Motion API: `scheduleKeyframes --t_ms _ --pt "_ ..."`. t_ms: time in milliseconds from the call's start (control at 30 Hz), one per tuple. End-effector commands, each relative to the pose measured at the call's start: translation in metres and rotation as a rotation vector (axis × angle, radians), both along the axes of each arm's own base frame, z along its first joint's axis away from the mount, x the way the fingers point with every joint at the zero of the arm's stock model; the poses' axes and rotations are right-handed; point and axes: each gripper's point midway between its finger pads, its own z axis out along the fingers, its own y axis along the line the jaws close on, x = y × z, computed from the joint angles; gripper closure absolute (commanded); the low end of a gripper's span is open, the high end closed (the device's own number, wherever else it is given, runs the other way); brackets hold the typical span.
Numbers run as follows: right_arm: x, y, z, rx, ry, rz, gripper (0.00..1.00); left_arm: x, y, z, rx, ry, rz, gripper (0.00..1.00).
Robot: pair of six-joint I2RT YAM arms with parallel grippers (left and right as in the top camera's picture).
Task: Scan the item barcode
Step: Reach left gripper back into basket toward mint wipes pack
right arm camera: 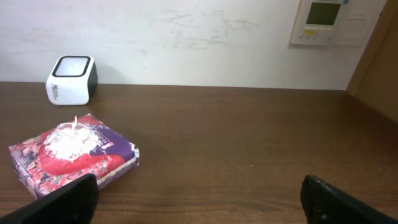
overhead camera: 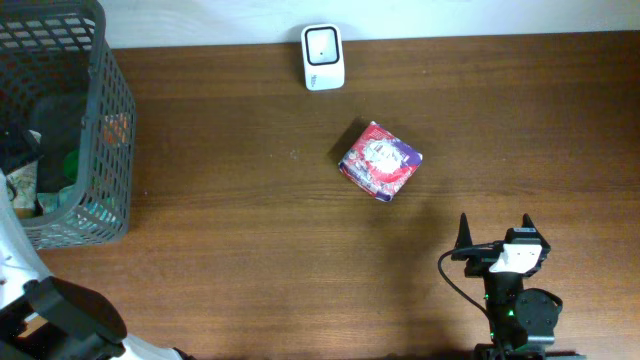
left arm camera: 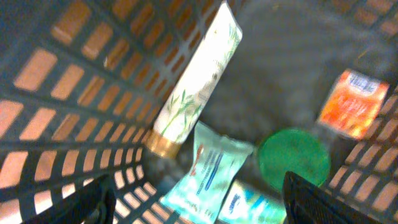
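- Brown wood across the overhead view: a table [overhead camera: 250, 250] with a red and purple packet [overhead camera: 380, 160] lying near the middle, turned at an angle, well apart from both arms.
- Beyond the packet, by the far edge, a white barcode scanner [overhead camera: 323, 57]; at the left edge, a grey mesh basket [overhead camera: 110, 120] with goods inside.
- Low on the right, the right gripper [overhead camera: 495, 238], fingers spread, holding nothing.
- From the left wrist, blurred: inside the basket, the left gripper [left arm camera: 198, 202] spread wide over a pale tube with a gold cap [left arm camera: 193, 87], teal wipe packets [left arm camera: 208, 171], a round green lid [left arm camera: 293, 158] and an orange sachet [left arm camera: 353, 102]; clasping none of them.
- From the right wrist: dark fingertips [right arm camera: 68, 199] wide apart in the bottom corners, packet on the table to the front left, scanner behind it against the pale wall [right arm camera: 186, 43].
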Motion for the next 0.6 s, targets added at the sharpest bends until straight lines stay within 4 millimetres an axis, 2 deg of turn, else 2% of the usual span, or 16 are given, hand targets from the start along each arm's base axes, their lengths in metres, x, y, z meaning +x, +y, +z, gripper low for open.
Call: scheduleKeyframes --t_ms 0,67,133,167,200,300,367,433,500,567 --pt "0.0 -0.003 -0.004 0.008 0.006 -0.014 0.01 -0.018 0.009 -0.02 -0.015 0.116 -0.019 0.21" --pt "0.0 -0.003 -0.004 0.008 0.006 -0.014 0.01 -0.031 0.009 -0.047 -0.078 0.216 -0.042 0.27" --pt "0.0 -0.003 -0.004 0.008 0.006 -0.014 0.01 -0.027 -0.001 -0.068 -0.176 0.219 -0.075 0.26" --pt "0.0 -0.003 -0.004 0.008 0.006 -0.014 0.01 -0.022 -0.007 -0.077 -0.219 0.213 -0.098 0.13" --pt "0.0 -0.003 -0.004 0.008 0.006 -0.014 0.01 -0.019 -0.009 -0.081 -0.233 0.208 -0.108 0.06" --pt "0.0 -0.003 -0.004 0.008 0.006 -0.014 0.01 0.0 -0.015 -0.083 -0.273 0.13 -0.152 0.0" --pt "0.0 -0.003 -0.004 0.008 0.006 -0.014 0.02 -0.008 -0.005 -0.087 -0.225 0.191 -0.138 0.07" --pt "0.0 -0.003 -0.004 0.008 0.006 -0.014 0.01 -0.03 0.009 -0.102 -0.18 0.317 -0.075 0.13" --pt "0.0 -0.003 -0.004 0.008 0.006 -0.014 0.01 -0.039 0.008 -0.113 -0.202 0.36 -0.065 0.16" --pt "0.0 -0.003 -0.004 0.008 0.006 -0.014 0.01 -0.046 0.005 -0.123 -0.232 0.399 -0.062 0.26"
